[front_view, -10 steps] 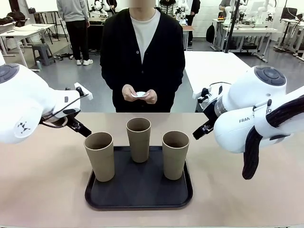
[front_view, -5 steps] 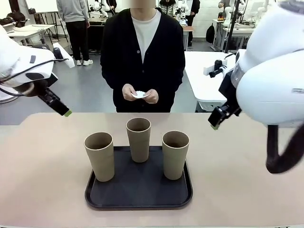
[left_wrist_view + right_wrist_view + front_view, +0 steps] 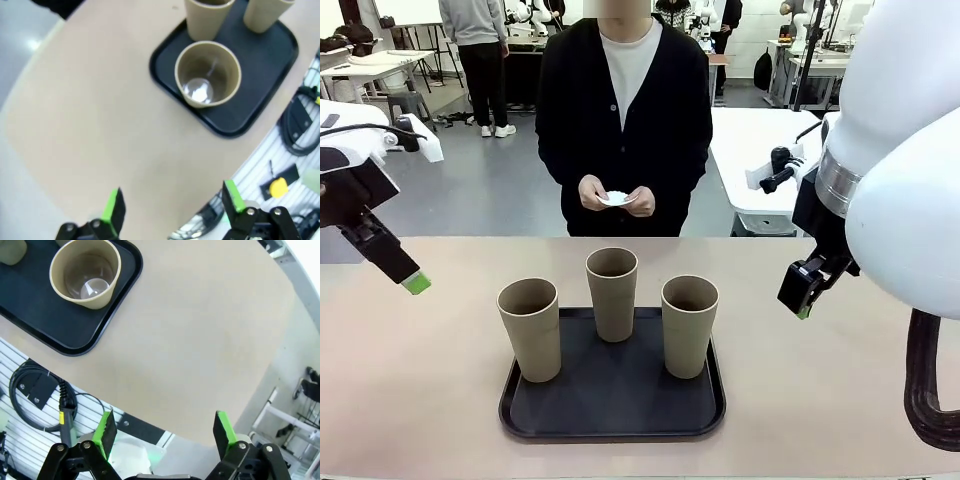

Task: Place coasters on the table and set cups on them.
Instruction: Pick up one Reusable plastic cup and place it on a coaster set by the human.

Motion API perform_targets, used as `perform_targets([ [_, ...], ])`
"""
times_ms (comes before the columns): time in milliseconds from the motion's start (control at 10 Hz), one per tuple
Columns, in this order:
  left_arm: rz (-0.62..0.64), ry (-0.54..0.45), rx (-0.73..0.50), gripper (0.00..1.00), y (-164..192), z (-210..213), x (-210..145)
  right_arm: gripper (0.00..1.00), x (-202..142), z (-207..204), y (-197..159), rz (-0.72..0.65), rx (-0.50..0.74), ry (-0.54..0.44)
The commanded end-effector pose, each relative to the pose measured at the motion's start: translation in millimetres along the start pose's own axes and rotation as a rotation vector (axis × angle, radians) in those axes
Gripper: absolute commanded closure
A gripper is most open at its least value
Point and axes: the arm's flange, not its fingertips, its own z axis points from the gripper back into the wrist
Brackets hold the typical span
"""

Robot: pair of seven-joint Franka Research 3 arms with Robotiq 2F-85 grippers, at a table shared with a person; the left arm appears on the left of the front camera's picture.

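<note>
- Left gripper point(image 3: 172, 205): jaws wide apart, nothing between them. It hangs above bare table point(image 3: 95, 125) near the table's left end, off to the side of the tray point(image 3: 260, 90).
- Right gripper point(image 3: 165, 432): jaws wide apart, empty. It sits above bare table on the right side, clear of the tray.
- Cups point(image 3: 612, 293): three, upright and empty, all on the black tray mid-table. One stands at the back, two in front. They lie between the two grippers, well apart from both.
- Nearest cup to the left jaws is the front-left one point(image 3: 207, 75); nearest to the right jaws is the front-right one point(image 3: 86, 272).
- Coasters point(image 3: 616, 198): small white piece held in the person's hands point(image 3: 638, 204) at the table's far side, well away from both jaws.
</note>
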Motion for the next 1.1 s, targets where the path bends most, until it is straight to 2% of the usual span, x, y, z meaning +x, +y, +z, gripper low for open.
perform_targets([
  [0,-0.028,-0.037,0.041,0.0,2,-2,10,0.0,2,-2,-3,-0.005,0.006,-0.005],
  [200,-0.007,-0.011,0.009,0.0,-1,1,3,0.0,0,0,-1,-0.001,0.003,-0.001],
  [400,0.344,-0.256,-0.352,0.0,35,1,-22,0.0,-24,-10,-46,-0.296,0.654,-0.183],
  [600,0.502,-0.427,-0.61,0.0,70,15,-59,0.0,-59,-28,-88,-0.462,1.01,-0.294],
  [700,0.574,-0.469,-0.708,0.0,89,12,-78,0.0,-74,-38,-106,-0.521,1.11,-0.322],
  [800,0.646,-0.506,-0.756,0.0,112,7,-98,0.0,-86,-47,-128,-0.578,1.155,-0.311],
  [1000,0.751,-0.476,-0.778,0.0,154,11,-132,0.0,-116,-48,-172,-0.64,1.228,-0.293],
])
